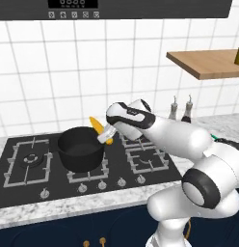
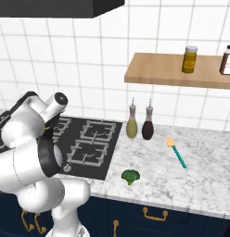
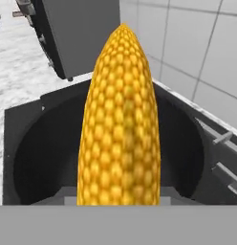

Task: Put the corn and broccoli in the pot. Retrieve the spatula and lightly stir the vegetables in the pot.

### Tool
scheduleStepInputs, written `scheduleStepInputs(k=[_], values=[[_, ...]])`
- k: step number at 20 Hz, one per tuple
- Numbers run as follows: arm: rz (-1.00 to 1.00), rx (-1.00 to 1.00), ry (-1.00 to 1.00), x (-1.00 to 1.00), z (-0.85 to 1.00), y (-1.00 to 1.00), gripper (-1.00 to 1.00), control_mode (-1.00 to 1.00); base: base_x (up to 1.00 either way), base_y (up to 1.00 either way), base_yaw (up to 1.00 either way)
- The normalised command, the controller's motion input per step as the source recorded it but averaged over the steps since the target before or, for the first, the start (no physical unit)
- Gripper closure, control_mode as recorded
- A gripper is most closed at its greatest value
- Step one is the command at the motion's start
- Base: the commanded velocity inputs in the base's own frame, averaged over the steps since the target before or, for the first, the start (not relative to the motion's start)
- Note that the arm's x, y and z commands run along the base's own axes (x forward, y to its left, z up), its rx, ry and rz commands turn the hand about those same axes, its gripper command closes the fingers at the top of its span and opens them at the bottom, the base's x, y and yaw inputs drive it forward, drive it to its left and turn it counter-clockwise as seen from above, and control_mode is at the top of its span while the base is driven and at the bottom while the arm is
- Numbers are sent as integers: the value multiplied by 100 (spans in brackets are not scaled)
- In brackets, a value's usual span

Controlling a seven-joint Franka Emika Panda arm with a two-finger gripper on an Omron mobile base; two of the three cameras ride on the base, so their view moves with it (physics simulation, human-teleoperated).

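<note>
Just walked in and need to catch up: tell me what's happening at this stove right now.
The robot's gripper is shut on the corn, holding the cob over the rim of the black pot, which sits on the stove. In the hand view the pot looks empty below the cob. The broccoli lies on the marble counter near its front edge, and the spatula lies further back to the right, both untouched. The corn is not in the pot yet.

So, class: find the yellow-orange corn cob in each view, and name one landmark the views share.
Left base view: yellow-orange corn cob held over the round black pot's right rim.
Right base view: I can't find it.
Hand view: centre, above the pot.
Shared landmark: black stovetop.
</note>
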Motion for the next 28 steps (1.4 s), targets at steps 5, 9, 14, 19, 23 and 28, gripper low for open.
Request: scheduleStepInputs(k=[5,9,14,19,23,28], values=[[0,-7,-6,1,28,62,100,-100,0,0,0],[0,-12,-2,13,6,42,100,-100,0,0,0],[0,-5,6,33,0,16,100,-100,0,0,0],[0,-1,9,1,-9,0,100,-100,0,0,0],[0,0,1,6,-36,0,100,-100,0,0,0],[0,-3,1,24,-32,3,100,-100,0,0,0]])
